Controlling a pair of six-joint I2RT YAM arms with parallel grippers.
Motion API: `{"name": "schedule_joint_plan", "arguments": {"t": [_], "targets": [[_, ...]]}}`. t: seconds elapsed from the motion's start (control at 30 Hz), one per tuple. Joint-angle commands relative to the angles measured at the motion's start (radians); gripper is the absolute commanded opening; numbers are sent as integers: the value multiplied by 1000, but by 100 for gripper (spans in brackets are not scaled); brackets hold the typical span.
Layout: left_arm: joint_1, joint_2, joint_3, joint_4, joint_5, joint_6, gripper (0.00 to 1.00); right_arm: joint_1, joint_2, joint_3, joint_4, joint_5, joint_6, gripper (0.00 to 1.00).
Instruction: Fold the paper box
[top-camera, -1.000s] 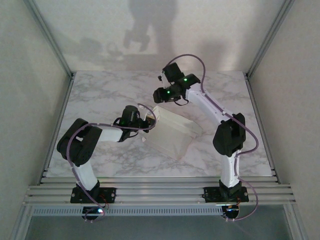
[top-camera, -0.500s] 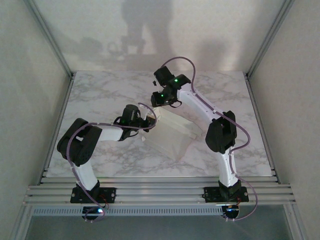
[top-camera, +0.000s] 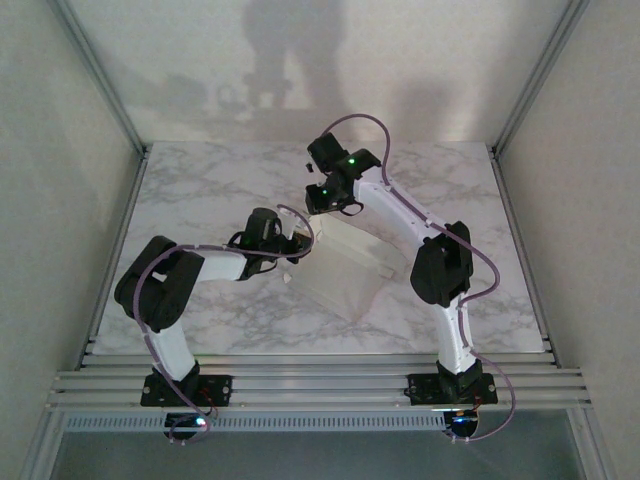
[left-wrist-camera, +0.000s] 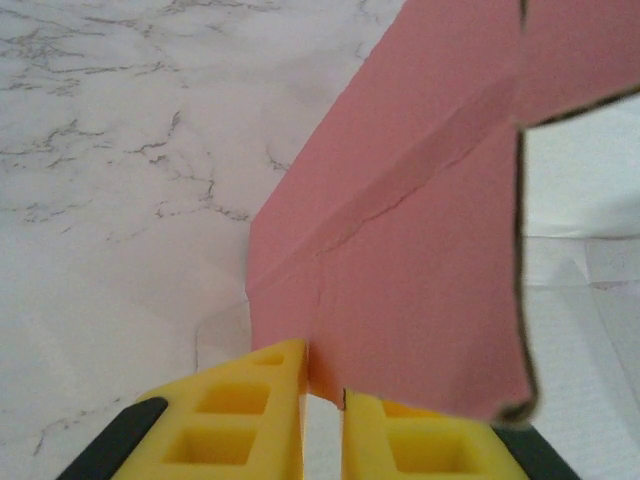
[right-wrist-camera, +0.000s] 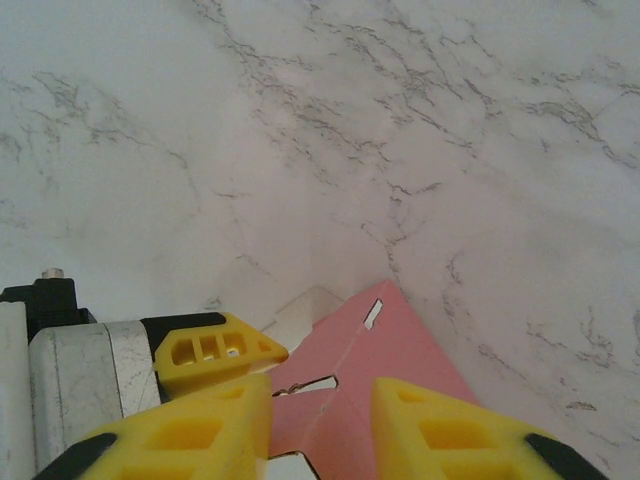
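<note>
The paper box (top-camera: 345, 275) lies partly folded mid-table, off-white side up in the top view. Its pink side (left-wrist-camera: 420, 250) rises as a creased flap in the left wrist view. My left gripper (top-camera: 293, 245) reaches in from the left, and its yellow jaws (left-wrist-camera: 323, 395) are shut on the lower edge of that pink flap. My right gripper (top-camera: 322, 210) hangs over the box's far corner. In the right wrist view it (right-wrist-camera: 320, 420) straddles a pink ridge of the box (right-wrist-camera: 400, 350), fingers apart on either side without pressing it. A left fingertip (right-wrist-camera: 215, 350) shows beside them.
The marble table (top-camera: 200, 190) is bare around the box, walled left, right and behind. An aluminium rail (top-camera: 320, 385) carrying both arm bases runs along the near edge. The right arm's elbow (top-camera: 440, 270) hangs just right of the box.
My right gripper has partly closed above the box's far corner. The box's right side has stayed about where it was. The left gripper has kept still, holding its flap.
</note>
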Motion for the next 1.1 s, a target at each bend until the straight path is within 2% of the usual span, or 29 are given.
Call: {"name": "schedule_joint_plan", "arguments": {"t": [0.0, 0.2, 0.33, 0.53, 0.67, 1.07], "targets": [[-6, 16, 24, -33, 9, 8, 17, 0, -28, 6, -41, 32, -20, 29], [-6, 22, 34, -49, 4, 12, 17, -21, -28, 15, -42, 23, -31, 24], [-6, 35, 50, -62, 8, 15, 17, -39, -27, 34, -53, -41, -49, 22], [-6, 50, 61, -53, 26, 4, 17, -54, -11, 57, -83, -119, -73, 27], [-6, 59, 73, -60, 31, 3, 17, -54, 5, 70, -102, -110, -83, 28], [-6, 63, 84, -64, 34, -1, 17, -53, -8, 34, -96, -71, -95, 17]]}}
